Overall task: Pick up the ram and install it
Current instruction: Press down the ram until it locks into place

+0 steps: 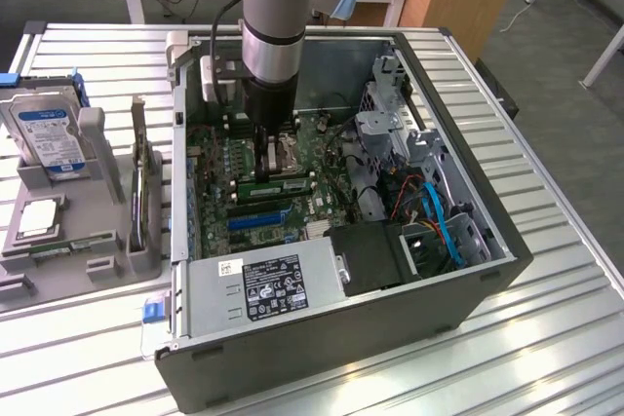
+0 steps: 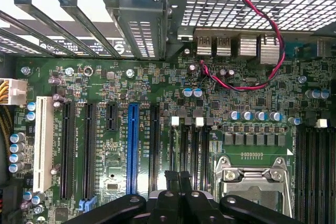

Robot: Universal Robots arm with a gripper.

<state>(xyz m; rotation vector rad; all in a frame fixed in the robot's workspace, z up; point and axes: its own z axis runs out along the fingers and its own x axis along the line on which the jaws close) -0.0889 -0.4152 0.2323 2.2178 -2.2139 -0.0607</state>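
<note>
1. A ribbed metal counter (image 1: 546, 270) carries an open computer case (image 1: 409, 328).
2. The robot arm (image 1: 278, 7) reaches straight down into the case, over the green motherboard (image 1: 210, 177).
3. On the counter at the exterior view's left, just beside the case, sits a grey holder (image 1: 97, 143) with a blue-labelled hard drive (image 1: 47, 133) and a square silver processor chip (image 1: 37, 216).
4. The ram (image 1: 142, 192) – a thin, green stick – seems to stand on edge at a memory slot in the case, at the arm's fingertips.
5. The tool (image 2: 178, 182) has its black fingers pressed together, gripping the ram – it hangs just above the board beside the processor socket (image 2: 252, 182).
</note>
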